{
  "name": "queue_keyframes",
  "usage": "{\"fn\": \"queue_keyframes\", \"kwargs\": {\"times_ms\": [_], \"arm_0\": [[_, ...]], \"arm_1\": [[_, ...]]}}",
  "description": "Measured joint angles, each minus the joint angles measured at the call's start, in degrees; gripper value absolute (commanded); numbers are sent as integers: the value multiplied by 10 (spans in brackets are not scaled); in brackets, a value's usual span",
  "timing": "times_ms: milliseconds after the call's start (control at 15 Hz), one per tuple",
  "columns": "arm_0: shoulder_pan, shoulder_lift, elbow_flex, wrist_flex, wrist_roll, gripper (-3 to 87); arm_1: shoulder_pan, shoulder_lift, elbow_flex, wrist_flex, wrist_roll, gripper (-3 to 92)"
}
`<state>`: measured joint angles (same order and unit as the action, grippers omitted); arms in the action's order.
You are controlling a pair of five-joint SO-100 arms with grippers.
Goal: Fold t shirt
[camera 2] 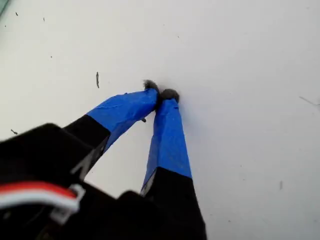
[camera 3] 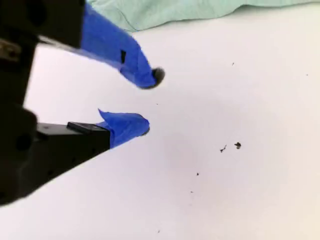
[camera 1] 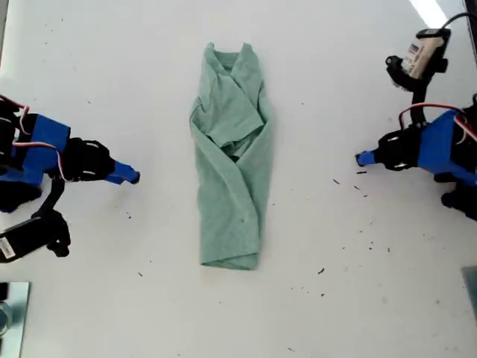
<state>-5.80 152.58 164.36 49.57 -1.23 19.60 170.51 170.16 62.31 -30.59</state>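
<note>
Writing: a white label with dark print sits on a black unit (camera 1: 421, 54) at the exterior view's upper right (too small to read); nothing else is legible. Materials: white, smooth, matte tabletop (camera 1: 335, 298) peppered with small dark specks (camera 1: 322, 271), densest toward the exterior view's right. Two arms with blue bodies, black motors and red-and-white wires sit at the exterior view's left (camera 1: 45, 153) and right (camera 1: 440, 145) edges; which is first and which second I cannot tell from the wrist views. My first gripper (camera 2: 161, 92): fingers (camera 2: 167, 135) black with blue tape, tips pressed together over bare tabletop, nothing between them. My second gripper (camera 3: 150, 101): fingers (camera 3: 117, 47) likewise blue-taped, standing apart with a clear gap, empty, above the tabletop. The t shirt (camera 1: 231, 171): pale sage green, heathered, soft knit, plain. It lies in the middle of the tabletop as a long narrow strip, both sides folded inward and overlapping, neck end toward the exterior view's top, hem end nearly straight and flat, with creases across the middle. It lies well apart from both arms; its edge (camera 3: 170, 12) shows beyond my second gripper, not touched.
</note>
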Motion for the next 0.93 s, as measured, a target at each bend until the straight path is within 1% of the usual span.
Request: {"fn": "queue_keyframes", "kwargs": {"times_ms": [67, 133, 200, 267, 333, 400, 467, 533, 733, 800, 933], "arm_0": [[3, -40, -45, 27, 11, 5], [12, -95, -139, 83, 10, 118], [31, -164, -256, 151, 1, 222], [49, -243, -390, 223, -3, 267], [64, -323, -523, 274, 0, 284], [77, -396, -638, 291, 13, 296], [85, -450, -722, 294, 27, 309], [91, -505, -776, 294, 40, 317], [94, -623, -837, 288, 48, 326], [94, -650, -840, 279, 48, 328], [94, -700, -847, 256, 48, 317]], "arm_1": [[-18, -25, -24, 14, 6, 25], [-45, -78, -88, 42, 11, 24], [-68, -140, -179, 71, 15, 84], [-104, -209, -302, 95, 21, 187], [-133, -276, -423, 117, 30, 219], [-160, -345, -542, 139, 45, 249], [-185, -420, -654, 156, 57, 275], [-206, -499, -753, 171, 68, 279], [-254, -734, -1011, 205, 97, 277], [-265, -793, -1055, 201, 109, 276], [-278, -866, -1071, 184, 128, 274]]}}
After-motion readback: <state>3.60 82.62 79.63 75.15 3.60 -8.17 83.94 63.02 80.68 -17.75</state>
